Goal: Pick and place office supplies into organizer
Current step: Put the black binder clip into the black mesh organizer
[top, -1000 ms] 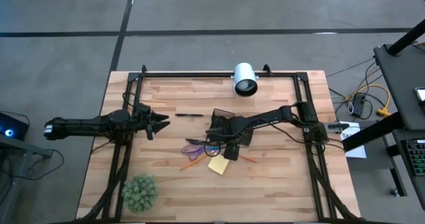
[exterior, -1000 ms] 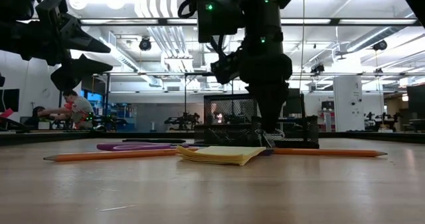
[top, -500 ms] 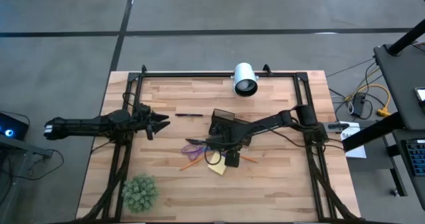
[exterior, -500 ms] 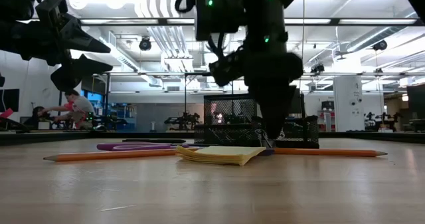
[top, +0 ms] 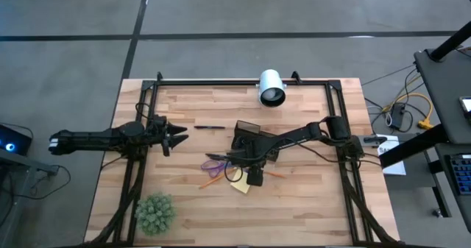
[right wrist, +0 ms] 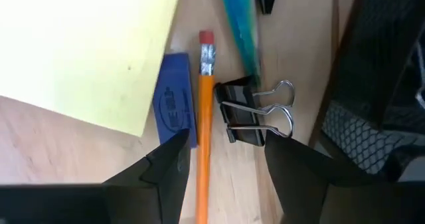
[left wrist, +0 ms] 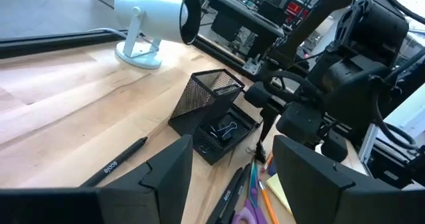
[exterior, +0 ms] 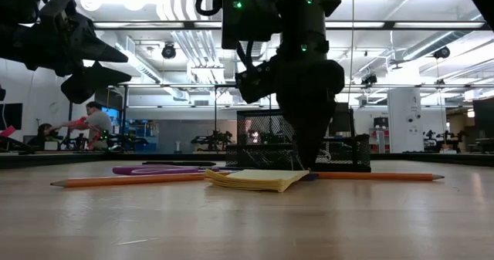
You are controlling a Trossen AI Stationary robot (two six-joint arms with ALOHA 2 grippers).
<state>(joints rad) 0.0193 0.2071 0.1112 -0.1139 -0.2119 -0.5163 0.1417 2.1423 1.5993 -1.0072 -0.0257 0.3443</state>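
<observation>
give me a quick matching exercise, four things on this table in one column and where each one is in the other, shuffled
Things:
1. binder clip
2. plant ball
3. white lamp
4. left hand

Places:
A. at the table's far edge, middle
B. between the right hand's open fingers, beside the orange pencil
C. near-left corner of the table
D. open, hovering over the table's left side

Pairs: 1-B, 2-C, 3-A, 4-D

Binder clip (left wrist: 224,128) inside mesh organizer (left wrist: 214,115); white lamp (left wrist: 154,14) behind.
</observation>
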